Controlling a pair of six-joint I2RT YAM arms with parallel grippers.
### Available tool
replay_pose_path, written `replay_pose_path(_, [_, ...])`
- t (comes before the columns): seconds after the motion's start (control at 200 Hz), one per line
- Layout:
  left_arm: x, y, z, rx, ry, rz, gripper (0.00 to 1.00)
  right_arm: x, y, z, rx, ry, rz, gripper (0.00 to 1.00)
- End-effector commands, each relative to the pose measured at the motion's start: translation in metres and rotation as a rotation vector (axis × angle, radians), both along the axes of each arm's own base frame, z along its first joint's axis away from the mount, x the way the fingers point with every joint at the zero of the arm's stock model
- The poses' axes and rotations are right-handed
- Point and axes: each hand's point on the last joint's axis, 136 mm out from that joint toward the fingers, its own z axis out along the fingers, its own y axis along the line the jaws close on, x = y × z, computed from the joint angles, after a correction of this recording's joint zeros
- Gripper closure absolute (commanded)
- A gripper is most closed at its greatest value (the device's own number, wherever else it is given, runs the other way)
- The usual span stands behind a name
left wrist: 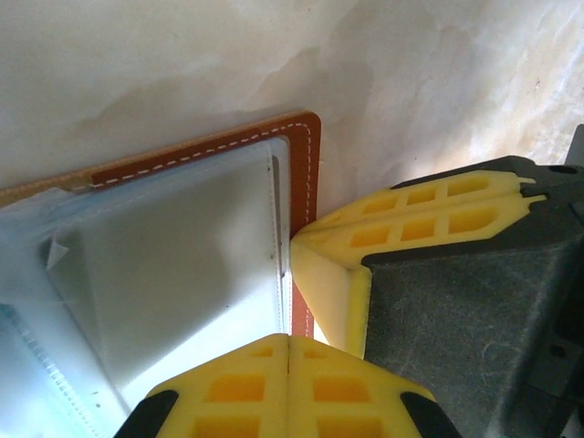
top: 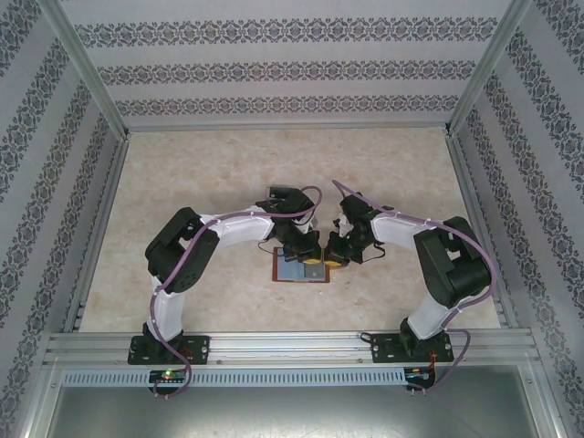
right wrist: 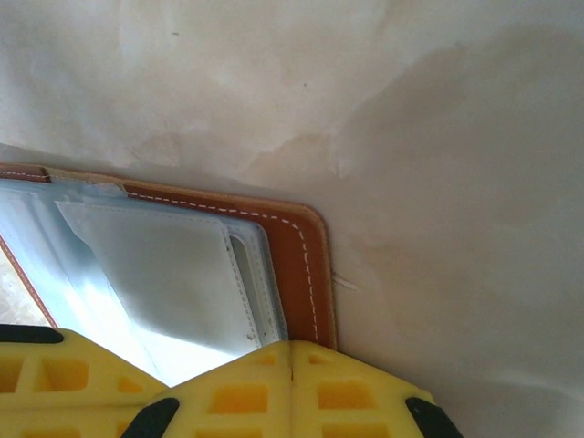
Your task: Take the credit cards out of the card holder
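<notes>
Card holder (top: pixel 294 271) lying open on the table (top: pixel 182 182), grey-blue pockets upward. Left gripper (left wrist: pixel 288 351) and right gripper (right wrist: pixel 292 354), each with jaws pressed fully together, rest tips-down side by side at the card holder's stitched brown right-hand border.

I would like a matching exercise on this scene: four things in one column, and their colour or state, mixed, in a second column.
1 card holder
2 left tool
3 table
4 walls

a pale beige, marbled
b yellow fingers, shut
c white with grey patterned bands
d brown edge, white stitching, lying open

Pairs: 1-d, 2-b, 3-a, 4-c
</notes>
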Motion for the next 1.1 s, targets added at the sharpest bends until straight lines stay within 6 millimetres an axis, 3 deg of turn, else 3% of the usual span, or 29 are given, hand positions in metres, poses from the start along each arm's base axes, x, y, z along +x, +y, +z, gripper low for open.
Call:
replay_pose_path(0.0, [-0.006, -0.011, -0.005, -0.03, 0.027, -0.017, 0.96, -0.011, -0.007, -0.017, -0.043, 0.038, 0.011, 0.95])
replay_pose_path(0.15, [-0.011, -0.009, -0.014, -0.003, 0.056, -0.025, 0.94, -0.011, -0.007, -0.015, -0.043, 0.034, 0.011, 0.95])
replay_pose_path(0.59, [-0.015, 0.026, -0.02, 0.22, 0.015, -0.052, 0.87, -0.01, -0.01, -0.008, -0.044, 0.018, 0.007, 0.93])
replay_pose_path(0.939, [-0.015, 0.04, -0.018, 0.272, -0.015, -0.051, 0.95, -0.005, -0.005, 0.003, -0.018, -0.003, 0.001, 0.91])
replay_pose_path(1.094, [-0.015, 0.037, -0.019, 0.253, -0.015, -0.044, 0.99, 0.0, 0.004, 0.018, 0.045, -0.034, -0.017, 0.87])
